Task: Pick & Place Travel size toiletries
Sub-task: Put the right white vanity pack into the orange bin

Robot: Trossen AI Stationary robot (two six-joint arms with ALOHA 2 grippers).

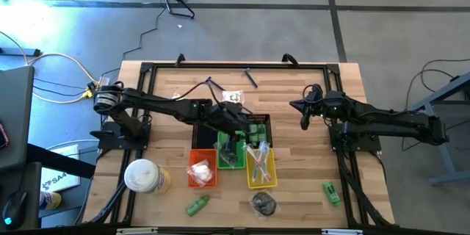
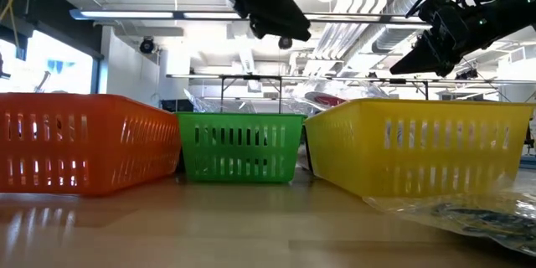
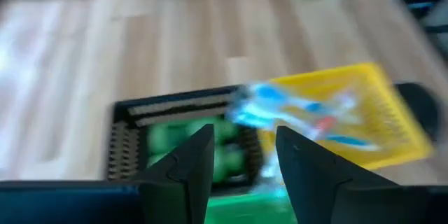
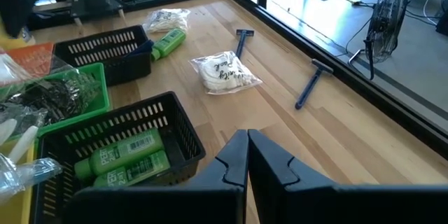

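Green tubes (image 4: 126, 157) in black basket (image 4: 150, 122), razors (image 4: 311, 84) in high and right wrist views

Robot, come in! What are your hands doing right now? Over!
Left hand open, empty, above the black basket of green bottles. Right hand shut, empty, waiting at its side. Two razors left on the table. Nothing blocking.

Orange basket (image 2: 84, 141), green basket (image 2: 241, 146), yellow basket (image 2: 419, 146)

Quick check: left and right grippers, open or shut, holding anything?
Left gripper: open, nothing between its fingers, above the black basket.
Right gripper: shut, empty, waiting over bare table.
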